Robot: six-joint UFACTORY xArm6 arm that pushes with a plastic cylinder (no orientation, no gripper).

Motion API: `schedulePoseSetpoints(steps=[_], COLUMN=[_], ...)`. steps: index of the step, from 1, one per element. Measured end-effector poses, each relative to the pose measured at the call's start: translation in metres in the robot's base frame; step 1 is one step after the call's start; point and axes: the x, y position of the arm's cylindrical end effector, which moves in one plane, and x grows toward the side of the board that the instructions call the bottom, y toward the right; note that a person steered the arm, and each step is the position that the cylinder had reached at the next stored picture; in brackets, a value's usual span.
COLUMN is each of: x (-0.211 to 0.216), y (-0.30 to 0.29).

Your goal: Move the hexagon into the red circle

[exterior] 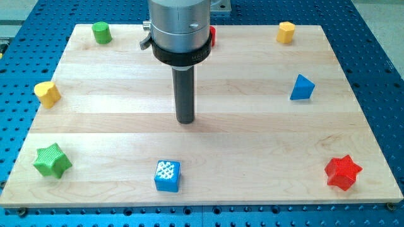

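The wooden board [202, 135] is lying on a blue perforated table [372, 31], filling most of the view. The arm's grey housing [178, 28] is coming down from the view's top, ending in a dark rod; there is no gripper on it, so nothing is spreading or pinching. My tip [185, 121] is resting near the board's middle, well apart from every block.

The green star [52, 160] is sitting at lower left, the red star [343, 172] at lower right, the blue cube [167, 175] near the bottom edge, the blue triangle [302, 87] at right. The yellow heart [47, 93] is sitting at left, the green cylinder [101, 31] at upper left. The yellow hexagon [286, 31] is sitting at upper right. A red block [213, 36] is peeking from behind the housing, its shape mostly hidden.
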Motion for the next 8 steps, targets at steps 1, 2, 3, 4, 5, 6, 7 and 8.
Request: schedulePoseSetpoints(steps=[1, 2, 3, 4, 5, 6, 7, 8], x=[-0.006, 0.0, 0.0, -0.055, -0.09, -0.132, -0.161, -0.212], y=[0.0, -0.003, 0.02, 0.082, 0.118, 0.172, 0.226, 0.267])
